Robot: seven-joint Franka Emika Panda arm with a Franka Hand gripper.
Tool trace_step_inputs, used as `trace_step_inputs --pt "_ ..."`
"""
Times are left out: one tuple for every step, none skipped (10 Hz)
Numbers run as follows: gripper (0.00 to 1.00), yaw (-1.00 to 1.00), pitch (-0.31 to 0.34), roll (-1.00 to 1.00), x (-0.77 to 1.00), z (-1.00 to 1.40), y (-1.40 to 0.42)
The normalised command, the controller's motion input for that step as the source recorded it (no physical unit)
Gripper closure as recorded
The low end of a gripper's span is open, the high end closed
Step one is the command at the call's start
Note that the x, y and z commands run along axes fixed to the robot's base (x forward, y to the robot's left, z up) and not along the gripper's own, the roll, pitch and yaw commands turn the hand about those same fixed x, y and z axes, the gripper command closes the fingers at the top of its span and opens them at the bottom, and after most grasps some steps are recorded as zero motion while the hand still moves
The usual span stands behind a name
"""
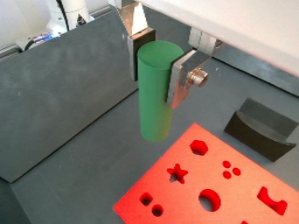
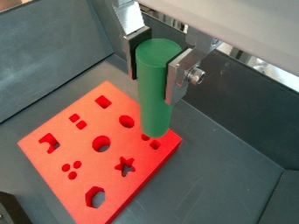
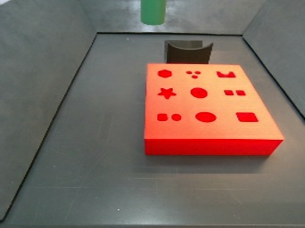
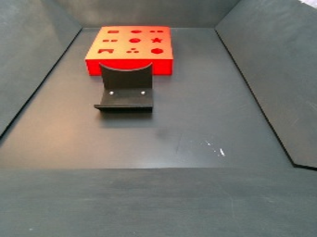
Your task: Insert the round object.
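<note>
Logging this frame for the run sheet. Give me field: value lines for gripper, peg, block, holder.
gripper: gripper raised above the floor, jaws shut on the green peg
peg: green peg upright, lower end free, not in any hole
block: red block flat on the floor, all its holes empty
holder: dark holder on the floor beside the red block, empty

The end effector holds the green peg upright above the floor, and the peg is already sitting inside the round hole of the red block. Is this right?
Not quite. The end effector does hold the green peg upright, but the peg is not in the round hole of the red block; a wrist view shows that hole empty, with the peg hanging above the block's edge.
</note>
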Motion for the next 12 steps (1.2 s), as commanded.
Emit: trace_step_inputs --pt "1.0 -0.14 -0.353 0.04 -0.37 -0.13 0.0" --pt "1.0 -0.12 -0.21 0.23 0.72 0.0 0.1" --pt "1.0 -0.13 -0.196 0.23 0.92 0.0 0.18" --pt "1.0 -0.08 -0.219 0.27 0.93 0.0 0.17" --pt "1.0 0.0 -0.201 0.24 0.97 0.0 0.21" --pt "1.0 0.0 -0.163 0.04 1.0 -0.14 0.29" --pt "1.0 0.0 -0.147 -0.03 0.99 -0.49 0.44" --pt "1.0 0.0 0.191 -0.04 0.97 -0.84 0.27" --pt "1.0 -0.07 0.277 -0.11 0.79 -0.6 0.2" --pt "1.0 -0.11 0.274 -0.16 0.75 -0.49 0.13" --pt "1.0 -0.12 0.26 -0.18 0.75 -0.47 0.11" --pt "1.0 -0.14 0.146 -0.12 0.61 -0.39 0.0"
